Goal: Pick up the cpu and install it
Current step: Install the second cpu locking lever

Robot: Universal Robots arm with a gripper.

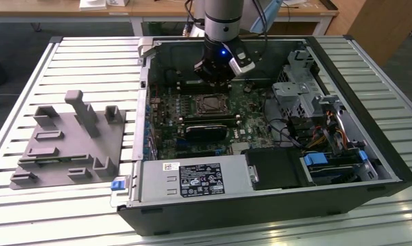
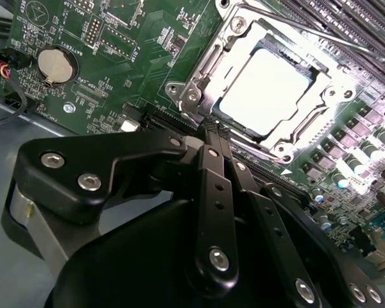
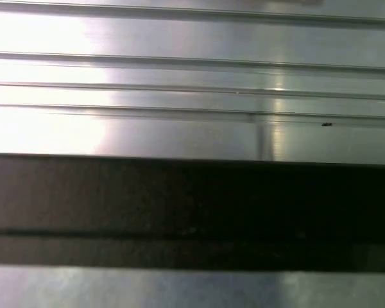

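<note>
The cpu (image 2: 269, 90), a flat square chip with a pale silvery top, lies inside the metal-framed socket (image 2: 199, 80) on the green motherboard (image 2: 115, 77). My gripper (image 2: 213, 131) hangs just above the board beside the socket frame. Its black fingers (image 2: 208, 186) are drawn together with nothing between them. In the exterior view the gripper (image 1: 213, 84) is inside the open computer case (image 1: 370, 154), a little behind the socket (image 1: 209, 105).
A grey plastic fixture (image 1: 69, 138) with upright posts stands on the slatted table at the exterior view's left. Inside the case are the power supply (image 1: 192, 179), a drive cage (image 1: 301, 97), cables and a coin battery (image 2: 56, 66). The first wrist view shows aluminium slats (image 3: 192, 83).
</note>
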